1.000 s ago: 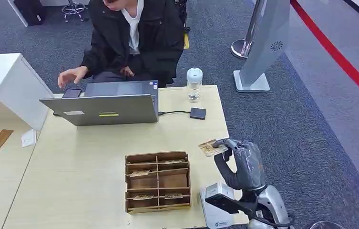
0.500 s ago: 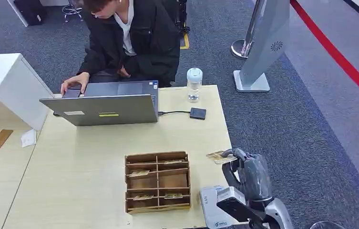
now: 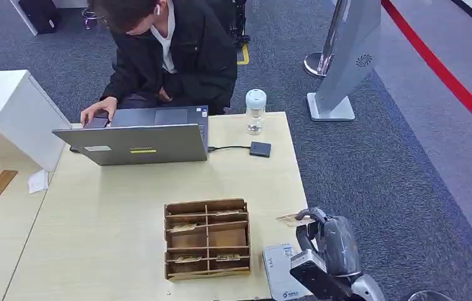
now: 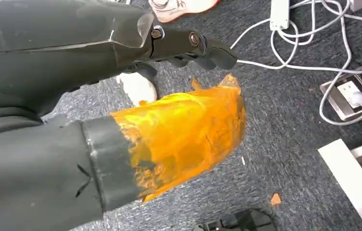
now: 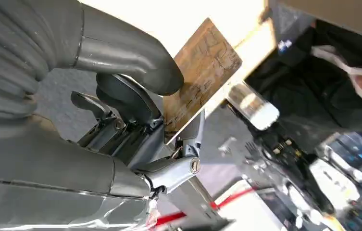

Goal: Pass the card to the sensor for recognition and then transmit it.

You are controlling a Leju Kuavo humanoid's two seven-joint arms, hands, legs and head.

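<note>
Right hand point(image 3: 326, 233) pinches the card point(image 3: 294, 219), its print unreadable.

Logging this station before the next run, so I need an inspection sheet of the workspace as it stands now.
Surface: pale wooden table, partly bare.
Job's things: card pinched in right hand beside the table's right edge; white sensor box on the near edge below it.
Clutter: wooden divided tray with cards, laptop, bottle, small black box.
Hands: right hand holds card; left hand holds nothing, over the floor.
Cables: laptop lead; white cords on the carpet.
Surroundings: person at laptop, grey kiosk.
</note>
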